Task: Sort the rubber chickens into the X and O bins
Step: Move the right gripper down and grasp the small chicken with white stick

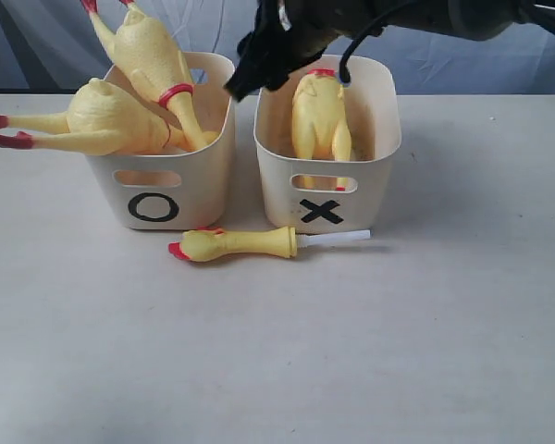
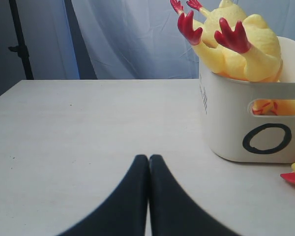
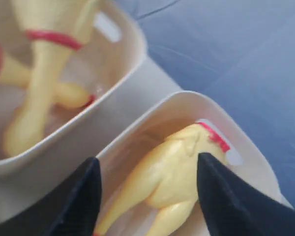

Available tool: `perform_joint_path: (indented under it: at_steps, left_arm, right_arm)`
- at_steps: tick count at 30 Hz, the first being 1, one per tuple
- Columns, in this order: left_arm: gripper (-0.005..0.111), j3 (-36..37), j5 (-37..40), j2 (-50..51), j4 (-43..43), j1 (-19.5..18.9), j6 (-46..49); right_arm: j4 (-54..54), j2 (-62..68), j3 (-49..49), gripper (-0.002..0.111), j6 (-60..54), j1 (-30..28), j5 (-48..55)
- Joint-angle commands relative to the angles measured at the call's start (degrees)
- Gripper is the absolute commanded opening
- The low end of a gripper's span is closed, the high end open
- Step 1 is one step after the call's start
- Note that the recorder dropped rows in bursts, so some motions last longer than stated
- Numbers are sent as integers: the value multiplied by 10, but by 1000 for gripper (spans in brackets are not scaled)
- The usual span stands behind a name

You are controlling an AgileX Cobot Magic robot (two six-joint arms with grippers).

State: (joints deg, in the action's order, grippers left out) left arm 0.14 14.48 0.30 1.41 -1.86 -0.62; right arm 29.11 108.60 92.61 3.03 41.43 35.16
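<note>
Rubber chicken point(image 1: 319, 116) in the X bin point(image 1: 375, 157), two more in the O bin point(image 1: 199, 190) just beside it.

In front of the X bin a yellow neck piece point(image 1: 240, 244) lies on the table point(image 1: 277, 361), its white tube below the X mark and its red beak toward the O bin. The X bin's chicken stands red band up. In the O bin the lower chicken point(image 1: 102, 120) hangs its red feet over the rim away from the X bin, and the upper chicken point(image 1: 148, 55) pokes its feet up. Over the X bin the right gripper point(image 3: 147, 162) is spread and empty. The left gripper point(image 2: 148, 162), pressed together, is well above the table, to the near left of the O bin.
</note>
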Motion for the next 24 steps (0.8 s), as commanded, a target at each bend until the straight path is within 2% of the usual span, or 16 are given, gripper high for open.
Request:
perform_joint_path:
  at_steps: [1, 4, 6, 10, 12, 16, 19, 24]
  left_arm:
    - [0, -1, -9, -3, 2, 2, -2]
    - [0, -1, -9, -3, 2, 2, -2]
    - [0, -1, -9, -3, 2, 2, -2]
    - [0, -1, -9, -3, 2, 2, -2]
    - [0, -1, -9, -3, 2, 2, -2]
    - [0, -1, -9, -3, 2, 2, -2]
    - [0, -1, -9, -3, 2, 2, -2]
    - [0, -1, -9, -3, 2, 2, -2]
  right_arm:
    - [-229, -20, 1, 55, -394, 50, 110]
    - [-316, -10, 1, 55, -503, 60, 200]
    - [-298, 14, 1, 52, -492, 60, 244]
    - [-281, 44, 1, 52, -494, 60, 258]
    - [-282, 71, 1, 51, -512, 62, 251]
    - [-278, 114, 1, 52, -541, 62, 175]
    - [-287, 137, 1, 62, -548, 62, 136]
    - [-284, 177, 1, 63, -548, 59, 92]
